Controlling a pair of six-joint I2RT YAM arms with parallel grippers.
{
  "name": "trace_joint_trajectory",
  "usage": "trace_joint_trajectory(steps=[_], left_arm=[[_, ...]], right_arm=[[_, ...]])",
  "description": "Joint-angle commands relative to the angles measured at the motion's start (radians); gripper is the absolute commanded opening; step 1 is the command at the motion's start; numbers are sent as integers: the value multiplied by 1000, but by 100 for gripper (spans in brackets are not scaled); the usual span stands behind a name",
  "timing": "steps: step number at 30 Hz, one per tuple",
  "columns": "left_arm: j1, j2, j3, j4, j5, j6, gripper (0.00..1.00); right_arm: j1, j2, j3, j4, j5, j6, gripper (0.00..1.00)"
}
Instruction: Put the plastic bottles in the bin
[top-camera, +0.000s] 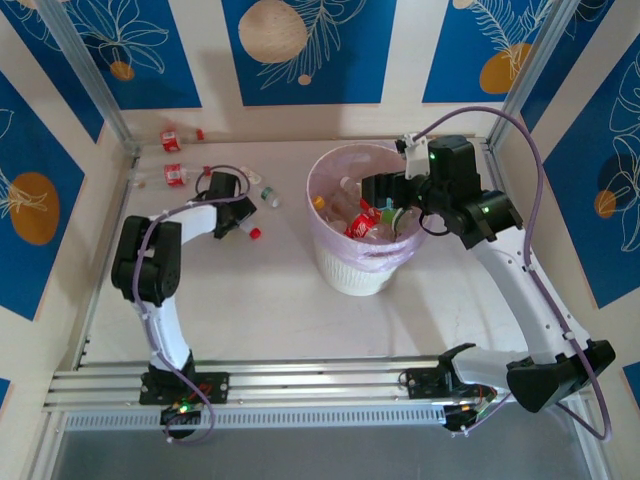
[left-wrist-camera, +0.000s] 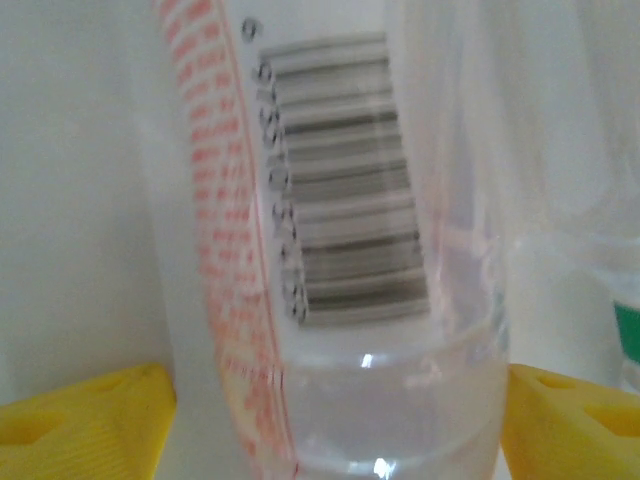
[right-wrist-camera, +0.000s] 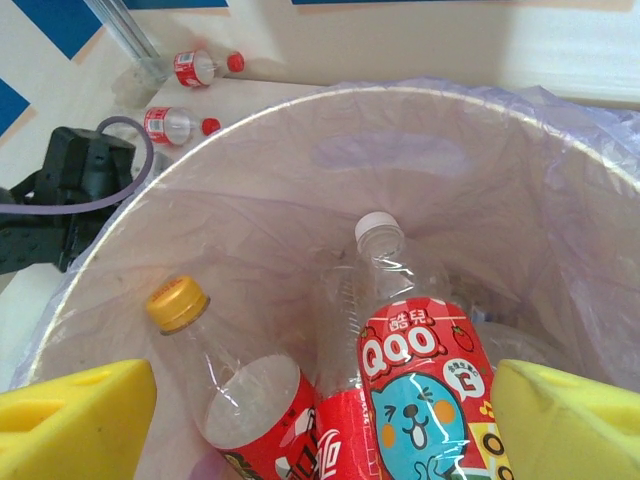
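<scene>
A clear plastic bottle (left-wrist-camera: 340, 300) with a barcode and red print lies between my left gripper's (left-wrist-camera: 340, 425) yellow fingertips (left-wrist-camera: 90, 420), which are open around it. From above, the left gripper (top-camera: 235, 205) is at the back left of the table, by a red-capped bottle (top-camera: 250, 230) and a green-labelled one (top-camera: 268, 195). The white ribbed bin (top-camera: 355, 275) with its pink liner holds several bottles, among them a Qoo bottle (right-wrist-camera: 425, 380) and a yellow-capped one (right-wrist-camera: 250, 400). My right gripper (right-wrist-camera: 320, 420) hangs open over the bin's mouth (top-camera: 398, 210), with nothing between its fingers.
Two red-labelled bottles (top-camera: 170, 140) (top-camera: 175, 173) lie near the back left corner post, also in the right wrist view (right-wrist-camera: 200, 67) (right-wrist-camera: 170, 124). The left arm's black wrist (right-wrist-camera: 70, 190) stands left of the bin's rim (right-wrist-camera: 300, 110). Aluminium rails (top-camera: 300, 385) run along the near edge.
</scene>
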Motion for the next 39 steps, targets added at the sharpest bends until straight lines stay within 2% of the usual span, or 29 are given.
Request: trace_joint_trajectory(steps=[1,5,18,22,28,35,39], left_arm=[[-4,-42,-87,-22,-8,-47,83],[-5,-65,-143,-10,1,-67,80],[-5,-149,-231,30,11,-98,46],[-4,-172,-231,12,-1,-84,42],[-4,-219,-231,8,15,-54,42],[-6,-364,-193,-68,176,238,42],[-5,-474,-211,-67,372,342,39]], right_arm=[[-7,-26,-13,13,-1,11,87],[-8,-26,-18,16,-6,13,87],[-7,-34,-15,10,-11,22,87],[-7,-35,-23,10,-6,32,87],[-5,-46,-37,-1,-5,50,86],[37,-30,34,-64,66,38,86],[100,-8,76,-45,62,50,86]])
